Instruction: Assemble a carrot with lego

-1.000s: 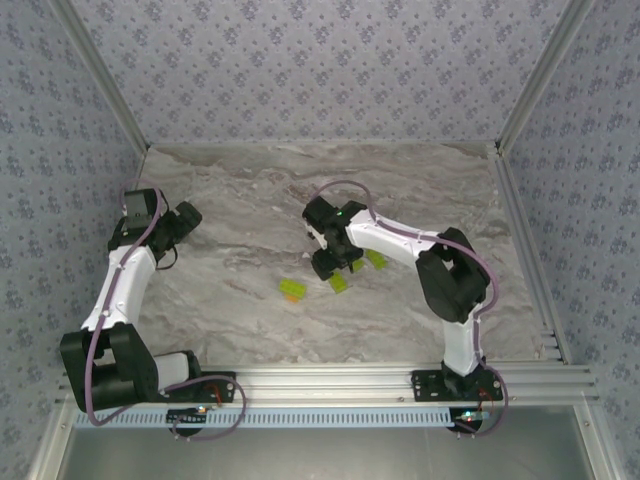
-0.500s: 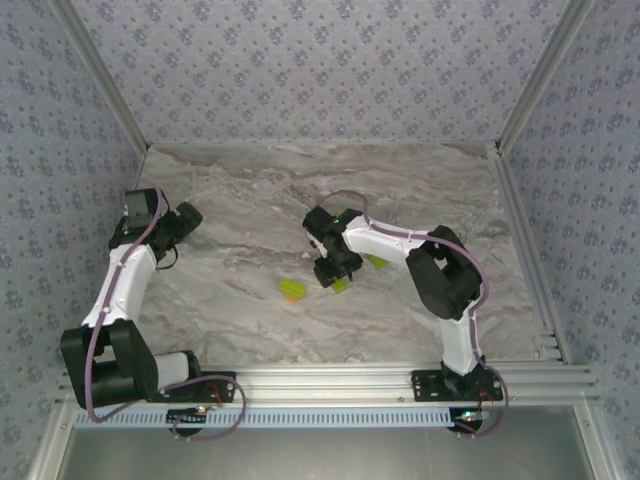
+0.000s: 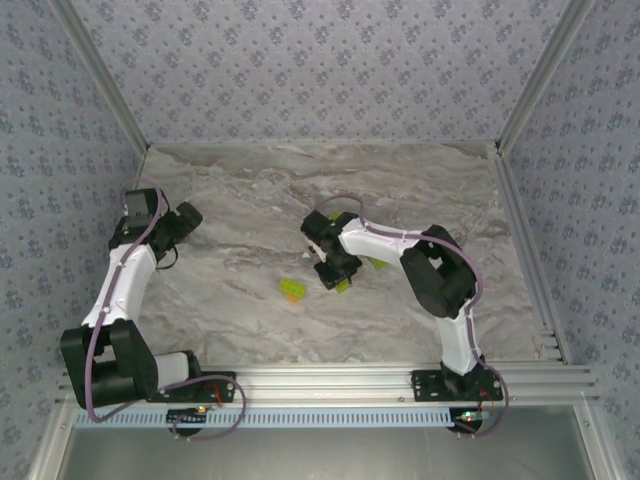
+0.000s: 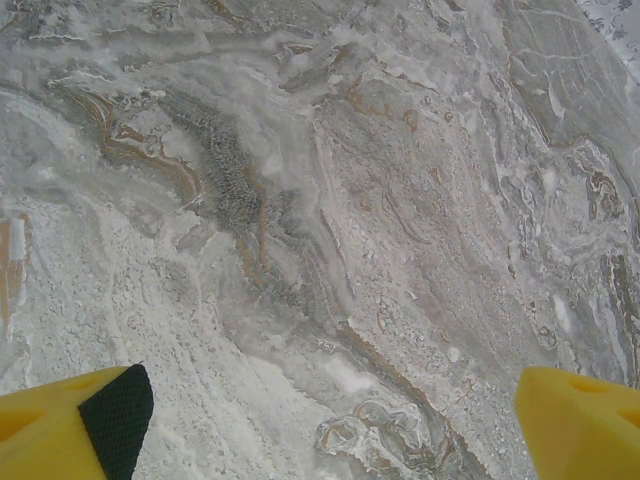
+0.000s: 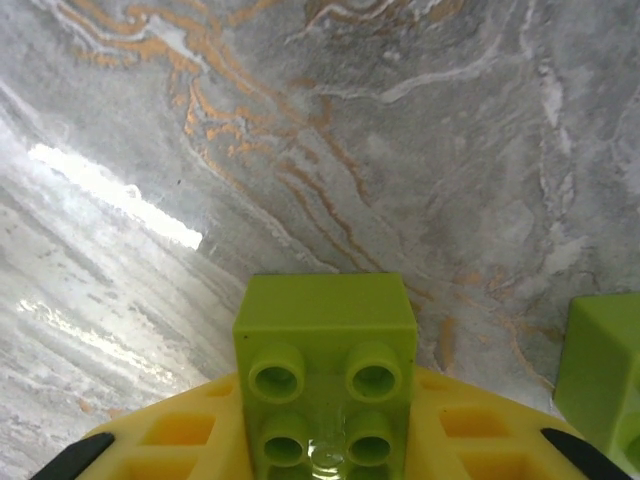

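Note:
In the right wrist view, a lime-green lego brick (image 5: pixel 327 370) with four studs sits between my yellow fingers (image 5: pixel 170 440), which are closing on both its sides. From above, my right gripper (image 3: pixel 335 268) is down at the table's middle, with that brick (image 3: pixel 345 285) poking out just below it. A small lime-green and orange lego piece (image 3: pixel 291 290) lies a little to the left. Another lime-green brick (image 3: pixel 378 262) lies just right of the gripper, also at the right edge of the wrist view (image 5: pixel 603 375). My left gripper (image 3: pixel 185 222) stands open over bare table (image 4: pixel 330 440).
The marble table (image 3: pixel 250 200) is bounded by patterned walls at the back and sides, and an aluminium rail (image 3: pixel 330 380) along the near edge carries both arm bases. The right arm's elbow (image 3: pixel 440 280) stands right of the bricks.
My right gripper has shifted slightly toward the near edge, come down and nearly closed on the lime-green brick. The left arm has not moved.

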### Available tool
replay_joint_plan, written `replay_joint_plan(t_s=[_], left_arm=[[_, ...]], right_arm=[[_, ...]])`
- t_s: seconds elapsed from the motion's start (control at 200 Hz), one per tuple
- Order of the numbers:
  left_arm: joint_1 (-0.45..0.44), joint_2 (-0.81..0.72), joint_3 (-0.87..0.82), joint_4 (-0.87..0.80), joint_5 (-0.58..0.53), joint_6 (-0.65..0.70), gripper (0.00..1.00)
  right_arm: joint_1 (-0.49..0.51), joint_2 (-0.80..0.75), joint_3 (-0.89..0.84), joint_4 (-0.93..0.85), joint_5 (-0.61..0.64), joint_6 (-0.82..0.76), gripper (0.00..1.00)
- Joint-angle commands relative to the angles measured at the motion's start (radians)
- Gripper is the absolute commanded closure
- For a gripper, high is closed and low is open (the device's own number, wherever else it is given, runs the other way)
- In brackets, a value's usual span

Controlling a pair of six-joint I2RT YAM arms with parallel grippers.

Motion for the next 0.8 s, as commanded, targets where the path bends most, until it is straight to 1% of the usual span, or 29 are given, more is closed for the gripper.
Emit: replay_joint_plan(t_s=[0.0,0.165,0.255,0.375,0.465,0.59,0.695,0.795], left_arm=[[0.007,-0.002,0.033,-0.017,0.005,-0.005,0.05],[0.006,-0.004,0.035,-0.017,0.005,-0.004,0.05],[0.007,-0.008,0.033,-0.019,0.003,-0.003,0.05],[0.006,-0.01,0.033,-0.021,0.004,-0.003,0.05],[0.007,-0.009,0.032,-0.019,0.004,-0.002,0.05],[0.006,-0.009,0.036,-0.023,0.005,-0.003,0.05],[0.007,-0.013,0.036,-0.024,0.003,-0.001,0.05],[0.007,-0.015,0.036,-0.026,0.0,0.0,0.05]], right_arm=[[0.03,-0.06,0.076,-0.119,0.023,-0.05,0.67],[0.051,-0.071,0.243,-0.272,0.036,-0.115,0.67],[0.066,-0.054,0.337,-0.341,0.006,-0.149,0.68],[0.097,-0.002,0.443,-0.392,-0.059,-0.202,0.68],[0.118,0.064,0.536,-0.448,-0.098,-0.258,0.68],[0.144,0.161,0.654,-0.531,-0.112,-0.327,0.68],[0.158,0.215,0.705,-0.554,-0.114,-0.364,0.68],[0.162,0.231,0.715,-0.546,-0.105,-0.369,0.68]])
